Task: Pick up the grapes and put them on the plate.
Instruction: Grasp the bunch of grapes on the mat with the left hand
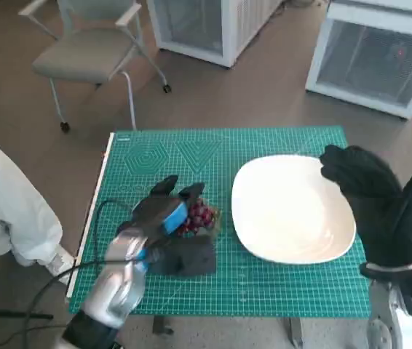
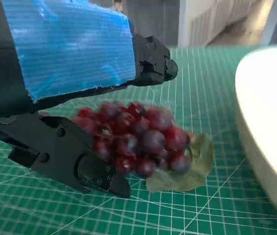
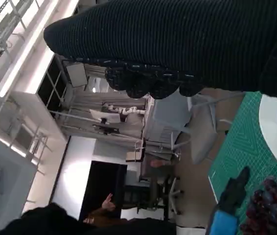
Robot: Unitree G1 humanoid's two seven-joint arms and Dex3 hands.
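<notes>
Grapes: a bunch of dark red grapes (image 2: 138, 137) lies on the green cutting mat (image 1: 264, 287), just beside the white plate (image 1: 293, 211), on the side away from the right hand. It is not on the plate.
Leaf: a dull green leaf (image 2: 187, 171) lies flat under the bunch, sticking out toward the plate and touching the mat.
Left hand: the left hand (image 1: 164, 222), blue tape over its back, is down over the grapes. In the left wrist view its black fingers (image 2: 75, 156) lie on both sides of the bunch, one lower, held above the mat, and one above, close against the fruit; the bunch rests on the mat.
Plate: it sits on the mat, just beside the grapes and apart from them.
Right hand: the gloved right hand (image 1: 381, 200) hovers at the plate's edge farthest from the grapes, fingers spread and holding nothing.
Mat: it covers the small table, with plate and grapes both on it.
Chair: a grey chair (image 1: 93, 51) stands on the floor well beyond the plate, off the far side of the table.
Cabinets: white cabinets (image 1: 377, 54) stand further off from the plate.
Person: in the right wrist view a person (image 3: 110, 210) shows far from the plate, too small to tell more.
</notes>
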